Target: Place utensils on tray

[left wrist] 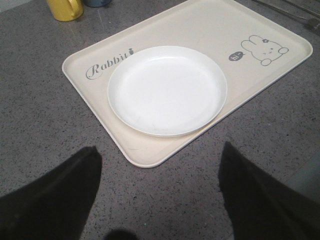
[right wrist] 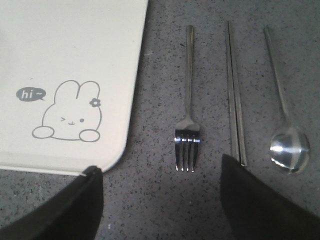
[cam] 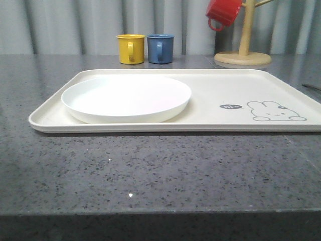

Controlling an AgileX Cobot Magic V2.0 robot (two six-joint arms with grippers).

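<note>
The fork (right wrist: 188, 100), chopsticks (right wrist: 235, 95) and spoon (right wrist: 285, 120) are laid side by side on the worktop (right wrist: 160, 200), just off the tray's (right wrist: 75, 50) rabbit-marked corner; thin, stiff, slippery steel is judged best pinched mid-handle; both the right tool (right wrist: 160, 200) and left tool (left wrist: 160, 200) are spread apart, empty.

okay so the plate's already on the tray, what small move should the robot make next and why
Probably lower the right gripper onto the shiny steel four-tined fork. Its fingers are spread, holding nothing, and the fork lies on the counter closest to the cream rectangular rabbit tray, beside the flat steel chopsticks and steel spoon.
</note>
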